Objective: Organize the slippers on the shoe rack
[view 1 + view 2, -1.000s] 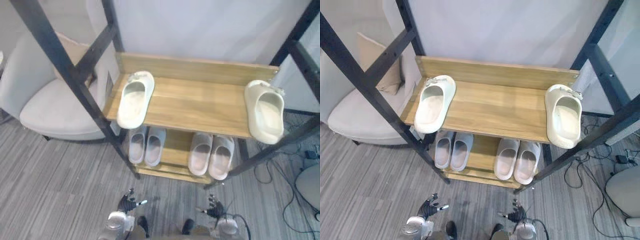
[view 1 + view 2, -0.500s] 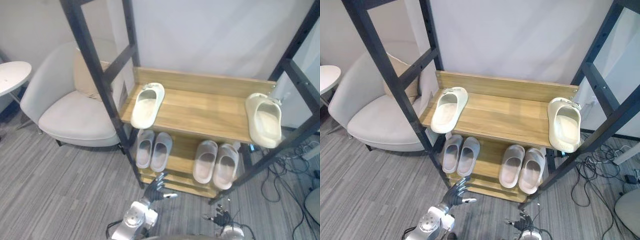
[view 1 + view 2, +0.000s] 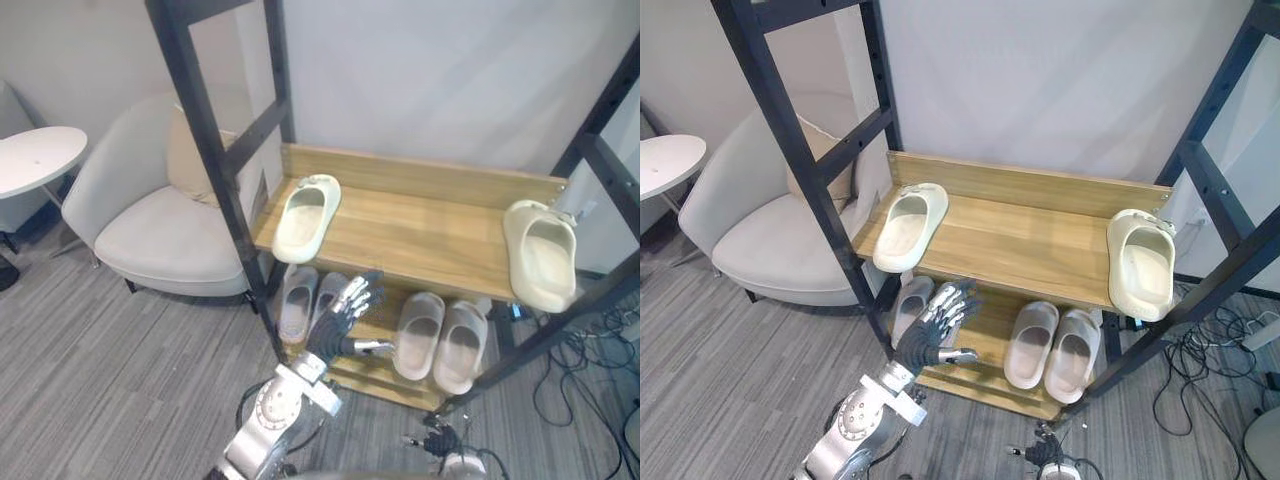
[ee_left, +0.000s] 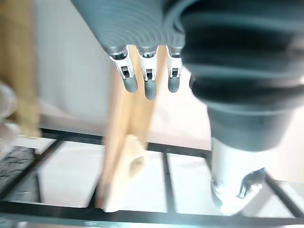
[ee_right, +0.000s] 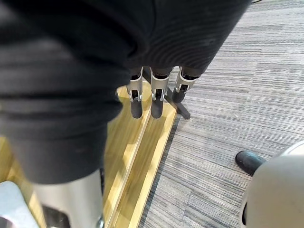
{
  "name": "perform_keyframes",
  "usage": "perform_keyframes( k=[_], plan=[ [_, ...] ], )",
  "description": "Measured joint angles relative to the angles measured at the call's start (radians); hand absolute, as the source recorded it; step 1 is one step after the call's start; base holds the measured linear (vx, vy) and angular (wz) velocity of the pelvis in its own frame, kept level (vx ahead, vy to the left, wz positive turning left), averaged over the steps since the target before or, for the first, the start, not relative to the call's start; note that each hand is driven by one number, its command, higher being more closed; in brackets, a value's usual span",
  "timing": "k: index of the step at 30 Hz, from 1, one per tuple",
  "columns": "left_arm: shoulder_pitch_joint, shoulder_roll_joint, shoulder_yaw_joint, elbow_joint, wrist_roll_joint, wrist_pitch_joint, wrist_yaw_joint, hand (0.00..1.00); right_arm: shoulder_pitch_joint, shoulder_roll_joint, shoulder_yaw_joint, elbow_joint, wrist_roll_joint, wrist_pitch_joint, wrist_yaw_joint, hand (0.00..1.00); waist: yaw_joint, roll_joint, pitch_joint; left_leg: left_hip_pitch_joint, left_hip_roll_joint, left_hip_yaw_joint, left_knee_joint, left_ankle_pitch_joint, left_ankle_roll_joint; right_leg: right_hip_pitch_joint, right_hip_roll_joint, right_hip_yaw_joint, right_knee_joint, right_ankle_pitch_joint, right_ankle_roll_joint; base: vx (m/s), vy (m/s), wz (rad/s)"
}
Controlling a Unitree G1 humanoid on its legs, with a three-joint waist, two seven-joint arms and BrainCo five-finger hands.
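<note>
Left eye view: left slipper point(image 3: 305, 217) and right slipper point(image 3: 543, 253) lie at opposite ends of the rack point(image 3: 430, 225) top shelf, unpaired. Left hand point(image 3: 342, 318) hovers open, fingers spread, before the lower shelf, probably readied for the left slipper. Right hand point(image 3: 438, 442) hangs low, fingers straight, empty.

The wooden shoe rack point(image 3: 1020, 235), centre frame, carries the left cream slipper point(image 3: 910, 225) and right cream slipper point(image 3: 1140, 275) at opposite ends of its top shelf, with the left grey pair point(image 3: 297, 303) and right grey pair point(image 3: 1032, 343) on the lower shelf.
</note>
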Motion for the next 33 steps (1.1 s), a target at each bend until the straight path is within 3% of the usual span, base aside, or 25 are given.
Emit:
perform_keyframes(
  k=[6,16,23,26,33],
  plan=[
    [-0.114,-0.001,0.033,-0.013,0.042,-0.014,0.063,0.00,-0.010,0.000,0.007,0.000,0.000,0.000,0.002,0.00,-0.001,-0.003,-0.002,0.000,0.001,0.000,-0.001,0.000,0.000,-0.002,0.000,0.002,0.000,-0.005,-0.007,0.00,0.000,0.00],
    [-0.370,0.013,0.246,0.127,0.107,-0.015,0.157,0.00,-0.012,-0.003,0.013,0.000,-0.010,0.004,0.022,0.00,-0.019,-0.021,-0.010,-0.015,-0.001,0.001,0.000,-0.001,-0.001,-0.003,0.007,0.000,-0.031,0.011,-0.001,0.01,-0.004,0.00],
    [-0.532,0.090,0.354,0.322,0.158,-0.007,0.201,0.00,-0.017,-0.003,0.004,0.000,-0.036,0.017,0.041,0.00,-0.032,-0.023,-0.009,-0.015,-0.003,0.004,0.000,-0.001,-0.001,0.005,0.015,0.010,-0.073,0.035,-0.003,0.02,-0.015,-0.06],
    [-0.555,0.128,0.387,0.387,0.191,0.012,0.219,0.00,-0.017,-0.004,0.003,-0.001,-0.036,0.017,0.043,0.00,-0.051,-0.024,-0.008,-0.015,-0.004,0.004,0.000,-0.002,-0.003,0.011,0.018,0.011,-0.088,0.044,-0.003,0.00,0.000,0.00],
    [-0.604,0.204,0.436,0.516,0.247,0.043,0.236,0.00,-0.009,-0.011,-0.001,-0.001,-0.038,0.018,0.054,0.00,-0.056,-0.023,-0.005,-0.017,0.003,0.029,0.000,-0.005,-0.007,-0.002,0.025,0.040,-0.102,0.059,-0.008,-0.03,-0.002,-0.12]
  ],
)
